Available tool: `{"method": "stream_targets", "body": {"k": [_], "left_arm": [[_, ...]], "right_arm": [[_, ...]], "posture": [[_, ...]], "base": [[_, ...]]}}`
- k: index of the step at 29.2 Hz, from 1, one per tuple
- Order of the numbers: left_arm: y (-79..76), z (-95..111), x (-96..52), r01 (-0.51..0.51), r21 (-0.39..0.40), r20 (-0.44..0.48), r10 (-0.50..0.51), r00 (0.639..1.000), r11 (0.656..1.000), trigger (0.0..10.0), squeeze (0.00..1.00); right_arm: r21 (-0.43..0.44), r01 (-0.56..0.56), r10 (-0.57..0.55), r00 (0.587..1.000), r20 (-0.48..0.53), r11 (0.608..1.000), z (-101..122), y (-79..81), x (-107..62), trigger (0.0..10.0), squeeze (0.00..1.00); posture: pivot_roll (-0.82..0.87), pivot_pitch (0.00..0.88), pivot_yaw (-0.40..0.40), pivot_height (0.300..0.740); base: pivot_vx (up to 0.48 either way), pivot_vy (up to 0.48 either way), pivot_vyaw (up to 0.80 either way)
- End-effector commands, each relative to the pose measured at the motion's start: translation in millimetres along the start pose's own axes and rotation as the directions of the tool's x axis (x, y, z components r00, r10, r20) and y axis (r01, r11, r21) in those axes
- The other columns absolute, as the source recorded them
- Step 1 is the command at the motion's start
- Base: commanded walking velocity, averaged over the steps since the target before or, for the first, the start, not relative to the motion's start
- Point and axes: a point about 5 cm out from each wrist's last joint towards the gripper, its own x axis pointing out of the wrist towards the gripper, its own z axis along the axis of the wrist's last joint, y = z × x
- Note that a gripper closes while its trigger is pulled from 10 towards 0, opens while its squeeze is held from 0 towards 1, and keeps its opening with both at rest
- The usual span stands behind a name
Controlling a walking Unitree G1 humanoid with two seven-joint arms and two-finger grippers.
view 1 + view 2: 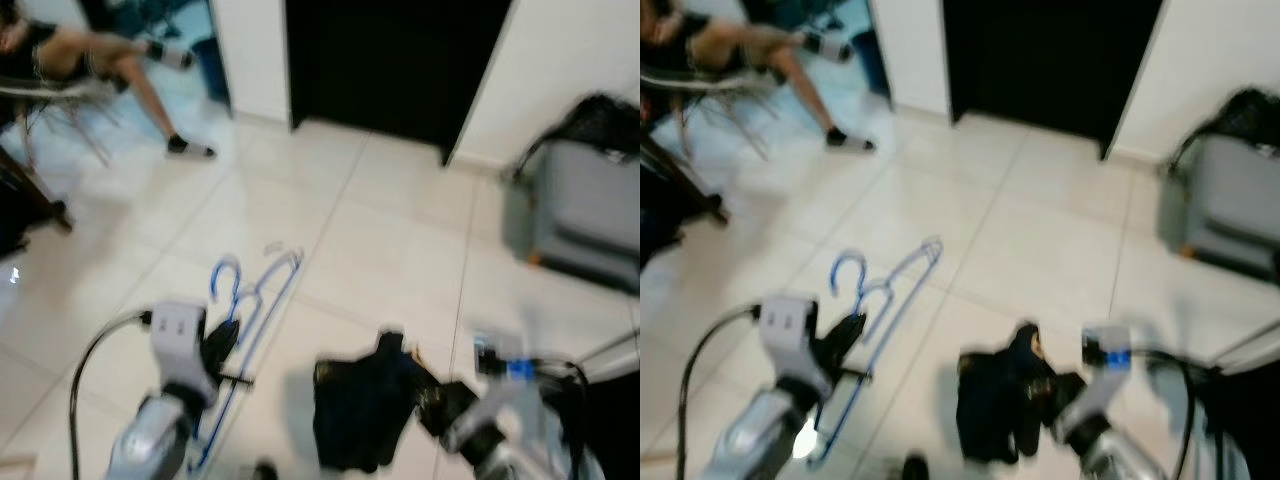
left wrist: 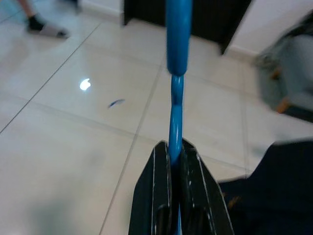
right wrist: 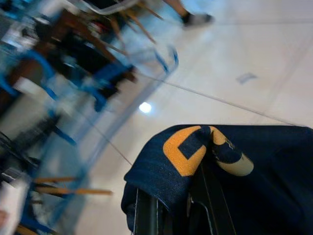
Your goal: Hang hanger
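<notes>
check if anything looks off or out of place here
Nothing looks damaged or spilled. The oddity is what is held: the left gripper is shut on a blue hanger, while the right gripper is shut on a dark garment with a yellow print, bunched up and not on a hanger.

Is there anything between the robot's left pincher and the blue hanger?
No, nothing is between them. The left gripper is already shut on the blue hanger, with the blue wire running out between its black fingers. The right gripper holds a dark blue garment. No rail or hook to hang them on can be seen.
</notes>
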Motion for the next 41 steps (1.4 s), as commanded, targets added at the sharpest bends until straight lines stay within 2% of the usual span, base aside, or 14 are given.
{"method": "stream_targets", "body": {"k": [1,9,12,15,27,32,41], "left_arm": [[-0.3,-4,-2.4,0.002,-0.003,-0.02,-0.003,1.0,1.0,10.0,0.0],[0.5,-4,-1.2,0.005,-0.006,-0.022,-0.005,1.0,1.0,10.0,0.0],[3.7,-3,-0.9,-0.018,-0.003,-0.019,0.018,1.0,1.0,10.0,0.0],[11.3,-1,-0.6,-0.086,-0.015,-0.008,0.086,0.996,0.996,10.0,0.0],[14.8,-1,1.3,-0.108,-0.022,-0.007,0.108,0.994,0.994,10.0,0.0],[15.4,-1,2.2,-0.108,-0.02,-0.007,0.108,0.994,0.994,10.0,0.0],[15.7,0,2.7,-0.113,-0.019,-0.007,0.113,0.994,0.993,10.0,0.0]], "right_arm": [[0.007,0.006,-0.006,1.0,-0.008,1.0,-2,-1.6,-4.8,10.0,0.0],[0.029,-0.003,0.003,1.0,0.008,1.0,0,-0.9,-4.7,10.0,0.0],[0.049,-0.008,0.006,1.0,0.026,0.999,1,-1.3,-5.5,10.0,0.0],[0.049,0.008,-0.009,1.0,0.018,0.999,0,-2.3,-5.8,10.0,0.0],[0.051,0.017,-0.019,0.999,0.031,0.999,1,-3.3,-5.5,10.0,0.0],[0.021,0.001,-0.002,1.0,0.017,1.0,1,-1.9,-3.9,10.0,0.0],[-0.014,-0.018,0.019,1.0,0.003,1.0,1,0.0,-3.1,10.0,0.0]], "posture": [[0.01,0.191,-0.027,0.74],[0.01,0.196,-0.022,0.74],[0.01,0.194,-0.019,0.74],[0.01,0.188,-0.012,0.74],[0.01,0.184,-0.007,0.74],[0.01,0.182,-0.006,0.74],[0.01,0.181,-0.007,0.74]], "base": [[0.0,0.0,0.7],[0.0,0.0,0.67],[0.0,0.0,0.0],[0.296,0.0,0.0],[0.306,0.0,0.0],[0.31,0.0,0.19],[0.296,0.0,0.73]]}}
